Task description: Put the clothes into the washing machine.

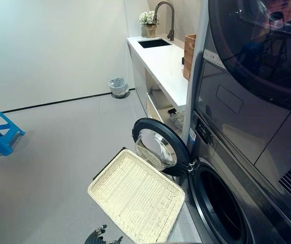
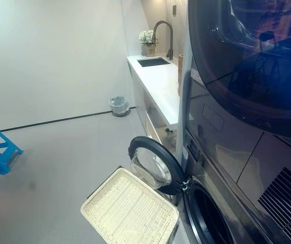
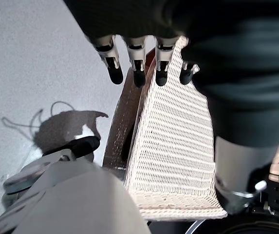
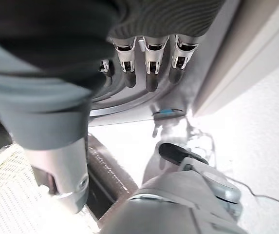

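Two eye views are showing the washer (image 1: 221, 203) with its door (image 1: 159, 147) standing open beside the tilted basket (image 1: 135, 195). Left hand (image 3: 137, 58) is hanging open beside the basket, holding nothing. Right hand (image 4: 149, 53) is hanging open before the washer, empty. No clothes are showing.

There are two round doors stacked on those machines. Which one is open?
The lower one: the washing machine door is swung out over the floor beside the wicker basket. The upper machine's door is closed flat.
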You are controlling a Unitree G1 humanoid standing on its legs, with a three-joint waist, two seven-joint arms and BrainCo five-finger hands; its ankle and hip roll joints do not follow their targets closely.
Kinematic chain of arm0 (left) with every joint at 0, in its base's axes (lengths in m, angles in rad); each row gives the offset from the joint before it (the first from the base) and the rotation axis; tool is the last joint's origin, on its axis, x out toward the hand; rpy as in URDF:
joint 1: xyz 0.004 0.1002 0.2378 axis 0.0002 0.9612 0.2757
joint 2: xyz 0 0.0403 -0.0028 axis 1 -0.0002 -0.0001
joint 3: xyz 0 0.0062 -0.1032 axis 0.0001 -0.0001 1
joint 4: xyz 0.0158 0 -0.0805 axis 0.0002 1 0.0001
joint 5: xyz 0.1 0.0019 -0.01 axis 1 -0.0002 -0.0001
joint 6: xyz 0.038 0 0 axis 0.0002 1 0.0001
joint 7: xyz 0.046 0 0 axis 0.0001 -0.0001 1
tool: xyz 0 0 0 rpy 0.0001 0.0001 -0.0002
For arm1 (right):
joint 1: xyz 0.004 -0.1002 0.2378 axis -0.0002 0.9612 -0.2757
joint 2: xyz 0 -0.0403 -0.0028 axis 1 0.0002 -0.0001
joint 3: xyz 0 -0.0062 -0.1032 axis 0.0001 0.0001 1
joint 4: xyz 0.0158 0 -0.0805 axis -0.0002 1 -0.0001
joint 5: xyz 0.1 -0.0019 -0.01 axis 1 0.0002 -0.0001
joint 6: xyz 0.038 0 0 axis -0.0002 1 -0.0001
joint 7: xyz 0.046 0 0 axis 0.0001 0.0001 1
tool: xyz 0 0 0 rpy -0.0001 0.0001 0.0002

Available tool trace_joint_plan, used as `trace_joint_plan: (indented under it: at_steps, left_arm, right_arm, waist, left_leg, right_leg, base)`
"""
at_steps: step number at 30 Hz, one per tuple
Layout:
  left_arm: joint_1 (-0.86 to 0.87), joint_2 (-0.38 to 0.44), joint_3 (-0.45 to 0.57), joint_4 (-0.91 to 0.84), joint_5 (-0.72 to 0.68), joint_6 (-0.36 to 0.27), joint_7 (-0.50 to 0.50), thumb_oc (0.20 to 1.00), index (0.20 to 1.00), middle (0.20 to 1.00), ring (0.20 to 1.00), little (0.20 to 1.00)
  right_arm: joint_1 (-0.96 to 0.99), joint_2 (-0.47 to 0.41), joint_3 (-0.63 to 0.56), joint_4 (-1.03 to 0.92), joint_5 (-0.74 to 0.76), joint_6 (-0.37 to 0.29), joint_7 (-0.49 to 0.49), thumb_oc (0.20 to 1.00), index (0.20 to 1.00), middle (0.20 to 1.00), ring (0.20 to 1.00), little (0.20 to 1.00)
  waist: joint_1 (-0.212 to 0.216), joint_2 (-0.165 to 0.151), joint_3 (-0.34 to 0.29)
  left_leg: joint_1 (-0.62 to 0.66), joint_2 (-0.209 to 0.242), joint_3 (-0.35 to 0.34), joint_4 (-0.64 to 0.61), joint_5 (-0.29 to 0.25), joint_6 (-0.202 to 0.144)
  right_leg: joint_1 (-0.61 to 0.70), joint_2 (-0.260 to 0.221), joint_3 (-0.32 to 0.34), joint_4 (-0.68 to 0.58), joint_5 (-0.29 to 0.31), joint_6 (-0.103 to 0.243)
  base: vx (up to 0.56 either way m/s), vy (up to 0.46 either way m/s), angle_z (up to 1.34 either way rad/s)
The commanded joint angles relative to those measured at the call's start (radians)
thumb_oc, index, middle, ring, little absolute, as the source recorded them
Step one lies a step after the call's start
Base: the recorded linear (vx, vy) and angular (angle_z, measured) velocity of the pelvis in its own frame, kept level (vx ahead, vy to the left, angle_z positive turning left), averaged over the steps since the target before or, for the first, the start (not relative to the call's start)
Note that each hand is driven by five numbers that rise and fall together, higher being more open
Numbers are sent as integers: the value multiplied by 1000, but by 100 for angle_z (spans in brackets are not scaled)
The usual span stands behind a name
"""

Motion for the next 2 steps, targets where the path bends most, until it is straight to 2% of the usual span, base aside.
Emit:
trace_joint_plan:
  at_steps: [1, 2]
  left_arm:
    - [-69, 11, 47, 36, -29, 16, -16, 1000, 1000, 1000, 1000, 1000]
    - [-69, 9, 50, 41, -34, 27, -15, 1000, 1000, 1000, 1000, 1000]
  right_arm:
    - [-60, 21, -19, 48, 4, 11, 10, 1000, 1000, 1000, 1000, 1000]
    - [-60, 23, -19, 51, 1, 15, 11, 1000, 1000, 1000, 1000, 1000]
  waist:
    - [11, -41, 35]
    - [10, -41, 33]
  left_leg:
    - [75, -21, 71, 7, -94, -11]
    - [77, -19, 73, 7, -96, -11]
  right_leg:
    - [-32, -65, 35, 17, 32, 80]
    - [-29, -65, 37, 13, 33, 79]
  base:
    - [0, 0, 0]
    - [-5, -8, -4]
